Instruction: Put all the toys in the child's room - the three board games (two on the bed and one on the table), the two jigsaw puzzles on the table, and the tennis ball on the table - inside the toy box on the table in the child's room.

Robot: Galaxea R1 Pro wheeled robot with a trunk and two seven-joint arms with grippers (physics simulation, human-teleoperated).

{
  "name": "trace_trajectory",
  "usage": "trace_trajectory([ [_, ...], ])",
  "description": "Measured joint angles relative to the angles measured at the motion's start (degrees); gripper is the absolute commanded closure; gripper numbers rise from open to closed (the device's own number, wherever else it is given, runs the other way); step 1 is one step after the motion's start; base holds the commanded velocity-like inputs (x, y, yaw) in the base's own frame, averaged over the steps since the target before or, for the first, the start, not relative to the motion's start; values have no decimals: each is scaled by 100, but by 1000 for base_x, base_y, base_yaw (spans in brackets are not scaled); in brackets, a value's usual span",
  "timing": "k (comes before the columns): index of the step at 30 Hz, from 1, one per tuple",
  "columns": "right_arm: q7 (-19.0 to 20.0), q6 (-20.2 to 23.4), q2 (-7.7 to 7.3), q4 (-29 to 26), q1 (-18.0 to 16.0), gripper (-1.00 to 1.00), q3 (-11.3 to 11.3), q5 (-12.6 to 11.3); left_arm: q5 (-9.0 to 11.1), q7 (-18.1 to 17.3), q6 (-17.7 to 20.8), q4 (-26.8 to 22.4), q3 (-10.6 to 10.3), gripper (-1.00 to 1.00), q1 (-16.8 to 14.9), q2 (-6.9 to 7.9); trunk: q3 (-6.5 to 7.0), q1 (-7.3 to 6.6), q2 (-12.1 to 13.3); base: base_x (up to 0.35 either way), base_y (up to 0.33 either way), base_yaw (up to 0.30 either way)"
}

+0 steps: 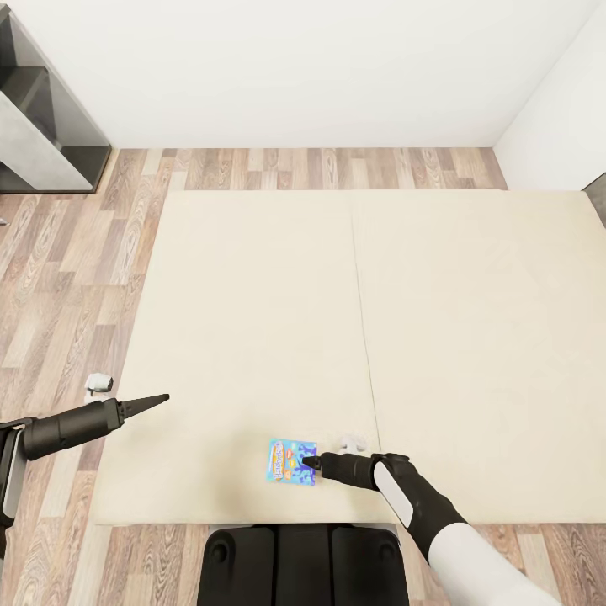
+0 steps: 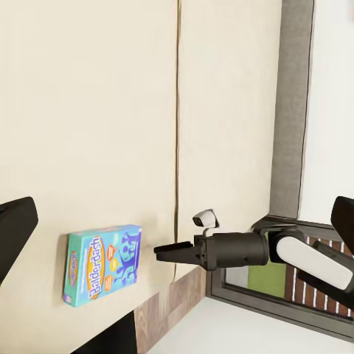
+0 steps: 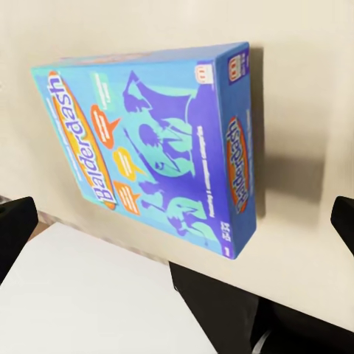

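A small flat blue printed board game box point(image 1: 292, 461) is seen lying on the plain cream cover of the large bed point(image 1: 252, 320), close to the bed's near edge. In the head view the right gripper point(image 1: 308, 461) is placed at the box's right edge, its dark fingers drawn to a point there; contact cannot be made out. The title "Balderdash" is legible on the box point(image 3: 151, 140) in the right wrist view, where the two fingertips point(image 3: 15, 225) are shown spread wide, apart from the box. From the left wrist view the box point(image 2: 102, 264) and the right gripper point(image 2: 158, 254) are seen just beside each other. The left gripper point(image 1: 162, 399) is held over the bed's left edge, well apart from the box, grasping nothing, fingers spread wide in the left wrist view.
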Motion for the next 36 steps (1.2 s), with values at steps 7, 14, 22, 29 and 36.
trace_trajectory([
  [7,0,-1,-2,-1,0,-100,0,9,1,0,0,0,0,-100,0,0,0,0,0,0,0,0],
  [14,0,-1,0,0,0,-100,6,10,0,1,0,1,4,-100,0,0,0,0,0,0,58,0],
  [22,0,-3,-1,-3,0,-100,8,14,0,0,0,6,5,-100,0,0,0,0,0,0,82,0],
  [29,0,-6,5,-1,0,-100,9,18,0,0,0,9,5,-100,0,0,0,0,0,0,7,0],
  [36,0,-7,3,0,0,-100,9,19,0,0,0,8,5,-100,0,0,0,0,0,0,33,0],
])
